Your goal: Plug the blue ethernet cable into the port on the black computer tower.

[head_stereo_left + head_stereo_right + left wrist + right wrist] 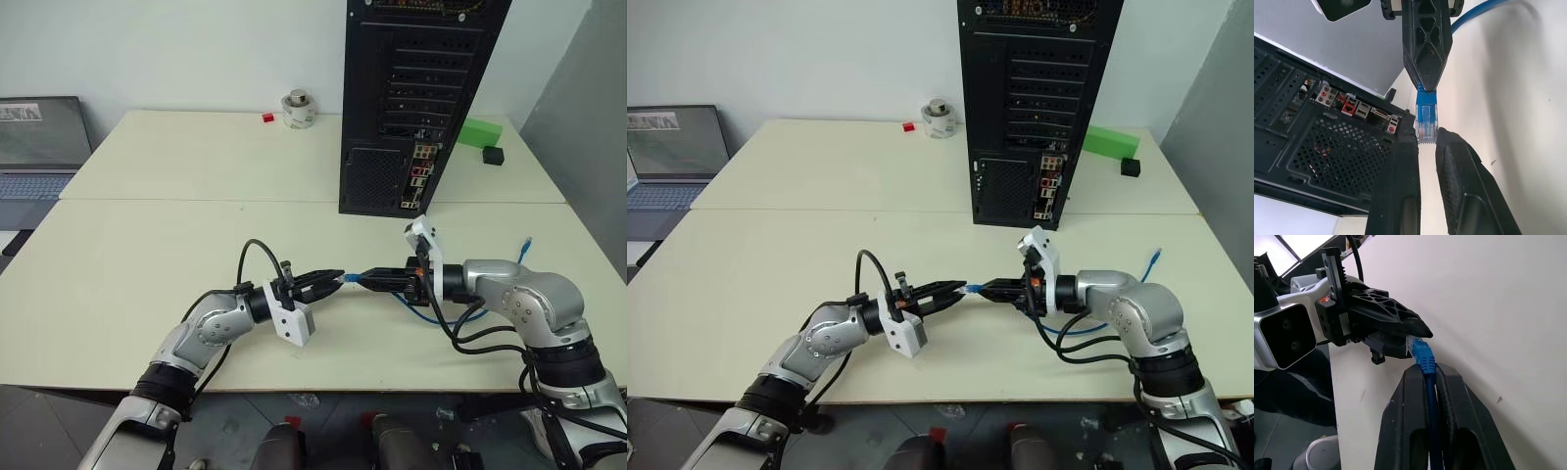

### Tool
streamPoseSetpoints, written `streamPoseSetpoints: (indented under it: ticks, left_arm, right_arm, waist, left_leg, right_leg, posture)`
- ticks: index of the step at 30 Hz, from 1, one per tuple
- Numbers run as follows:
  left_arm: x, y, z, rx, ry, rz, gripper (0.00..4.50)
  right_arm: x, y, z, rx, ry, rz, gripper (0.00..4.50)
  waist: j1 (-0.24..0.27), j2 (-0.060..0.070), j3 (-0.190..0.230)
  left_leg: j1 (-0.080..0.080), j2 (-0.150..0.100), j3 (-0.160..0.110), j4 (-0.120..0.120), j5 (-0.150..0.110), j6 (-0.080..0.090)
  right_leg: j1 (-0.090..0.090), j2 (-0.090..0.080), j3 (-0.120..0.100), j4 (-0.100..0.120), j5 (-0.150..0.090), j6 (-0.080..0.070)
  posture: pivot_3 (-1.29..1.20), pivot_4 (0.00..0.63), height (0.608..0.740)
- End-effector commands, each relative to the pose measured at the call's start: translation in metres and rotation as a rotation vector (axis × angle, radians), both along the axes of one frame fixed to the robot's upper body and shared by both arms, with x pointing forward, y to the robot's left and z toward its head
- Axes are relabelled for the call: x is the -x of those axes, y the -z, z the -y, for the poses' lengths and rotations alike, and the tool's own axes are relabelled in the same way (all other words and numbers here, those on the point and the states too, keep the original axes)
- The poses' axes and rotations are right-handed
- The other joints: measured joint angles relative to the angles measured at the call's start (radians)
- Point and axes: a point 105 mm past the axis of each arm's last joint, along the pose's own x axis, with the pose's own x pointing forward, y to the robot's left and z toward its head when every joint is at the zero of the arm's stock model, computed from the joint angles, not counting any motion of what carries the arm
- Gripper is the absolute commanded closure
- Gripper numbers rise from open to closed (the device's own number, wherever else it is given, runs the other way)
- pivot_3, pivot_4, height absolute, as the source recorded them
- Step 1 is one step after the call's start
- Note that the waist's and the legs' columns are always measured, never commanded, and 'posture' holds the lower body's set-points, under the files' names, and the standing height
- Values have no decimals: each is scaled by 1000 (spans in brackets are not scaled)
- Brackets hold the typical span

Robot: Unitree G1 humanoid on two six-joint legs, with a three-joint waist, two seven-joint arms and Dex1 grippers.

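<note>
Two cream tables (pixel 147 264) stand pushed together edge to edge in front of a white wall. On the far table, the black tower (pixel 416 98) stands upright with its back panel facing the robot; a narrow strip of coloured ports (pixel 419 176) runs down near that panel's lower right. Left of the tower sit a small metal weight (pixel 298 108) and a tiny red block (pixel 267 117); to its right lie a green block (pixel 480 132) and a small black box (pixel 493 155). An open grey laptop (pixel 39 147) sits at the far left, off the tables. Both arms reach in low over the near table and meet at its middle, tips pointing toward each other. The left gripper (pixel 331 278) points to the right with its fingers closed on the clear plug (pixel 1426 128) of the blue cable (pixel 426 313). The right gripper (pixel 377 280) points to the left, also clamped on the cable just behind the plug's blue boot. From there the cable loops on the table under the right arm, and its other end (pixel 526 245) lies near the table's right edge, well apart from the tower.
</note>
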Motion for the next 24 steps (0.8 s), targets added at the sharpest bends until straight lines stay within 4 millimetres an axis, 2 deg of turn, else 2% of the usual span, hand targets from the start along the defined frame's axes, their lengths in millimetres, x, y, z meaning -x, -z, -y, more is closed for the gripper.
streamPoseSetpoints:
  ticks: [1, 2, 4, 12, 18, 24]
  left_arm:
    - [4, -14, 7, 48, 49, 35, 3914]
    - [3, -16, 7, 62, 46, 27, 3564]
    - [2, -18, 6, 68, 44, 21, 3361]
    - [1, -16, -1, 68, 24, -11, 1735]
    - [-13, -20, -7, 107, -63, -30, 712]
    - [-31, -30, -18, 260, -192, -175, 712]
  right_arm:
    - [1, -11, -3, -25, -32, 16, 4500]
    - [1, -11, -3, -26, -35, 13, 4500]
    - [2, -11, -3, -26, -42, 7, 4500]
    - [1, -10, 1, -24, -41, 4, 4500]
    - [-6, -14, 18, -29, 28, 26, 4500]
    - [-18, -24, 40, -25, 188, 139, 4500]
  waist:
    - [0, 0, 0]
    - [0, 0, 0]
    - [0, 0, 0]
    - [0, 0, 0]
    - [0, 0, 0]
    - [0, 0, 0]
  left_leg:
    - [0, 0, 0, 0, 0, 0]
    - [0, 0, 0, 0, 0, 0]
    - [0, 0, 0, 0, 0, 0]
    - [0, 0, 0, 0, 0, 0]
    - [0, 0, 0, 0, 0, 0]
    - [0, 0, 0, 0, 0, 0]
  right_leg:
    - [0, 0, 0, 0, 0, 0]
    - [0, 0, 0, 0, 0, 0]
    - [0, 0, 0, 0, 0, 0]
    - [0, 0, 0, 0, 0, 0]
    - [0, 0, 0, 0, 0, 0]
    - [0, 0, 0, 0, 0, 0]
  posture:
    - [0, 150, 740]
    - [0, 150, 740]
    - [0, 150, 740]
    - [0, 150, 740]
    - [0, 150, 740]
    - [0, 150, 740]
